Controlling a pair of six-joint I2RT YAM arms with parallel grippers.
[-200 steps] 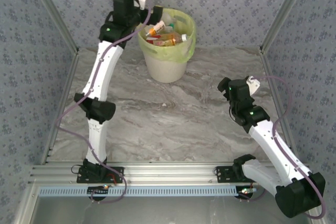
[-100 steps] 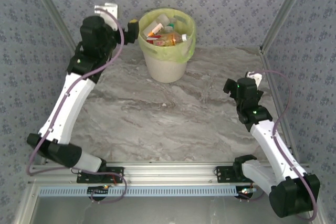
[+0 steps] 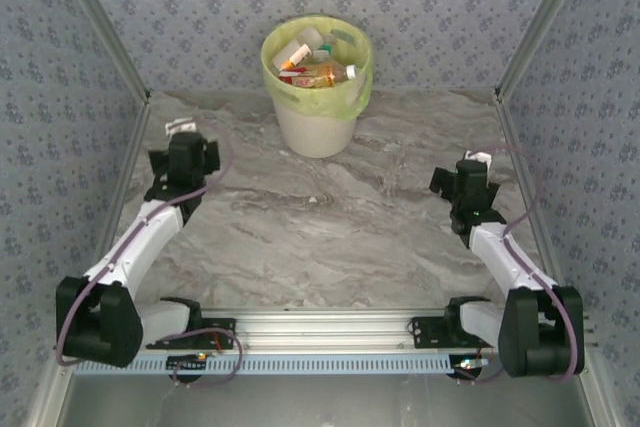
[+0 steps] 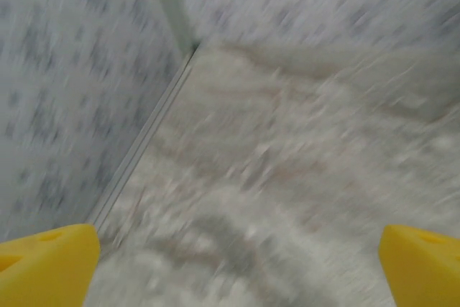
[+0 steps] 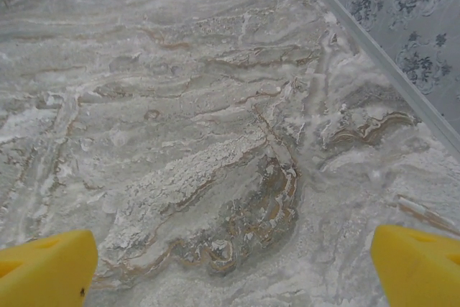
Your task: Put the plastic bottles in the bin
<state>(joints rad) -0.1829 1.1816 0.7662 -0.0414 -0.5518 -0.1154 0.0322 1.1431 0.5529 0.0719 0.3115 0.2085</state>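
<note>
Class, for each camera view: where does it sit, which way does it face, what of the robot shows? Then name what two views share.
Top external: above and behind the arms, looking down on table, bin and plastic bottles; left arm and right arm show.
Left wrist: on that wrist, facing table and left wall; open left gripper shows.
Right wrist: on that wrist, facing table and right wall; open right gripper shows.
Shared: both wrist views show marble meeting wall.

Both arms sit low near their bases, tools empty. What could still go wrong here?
The plastic bottles are heaped close to the rim of the bin; a bump could spill one. The left wrist view is blurred, so the left tool may be swinging close to the side wall.
</note>
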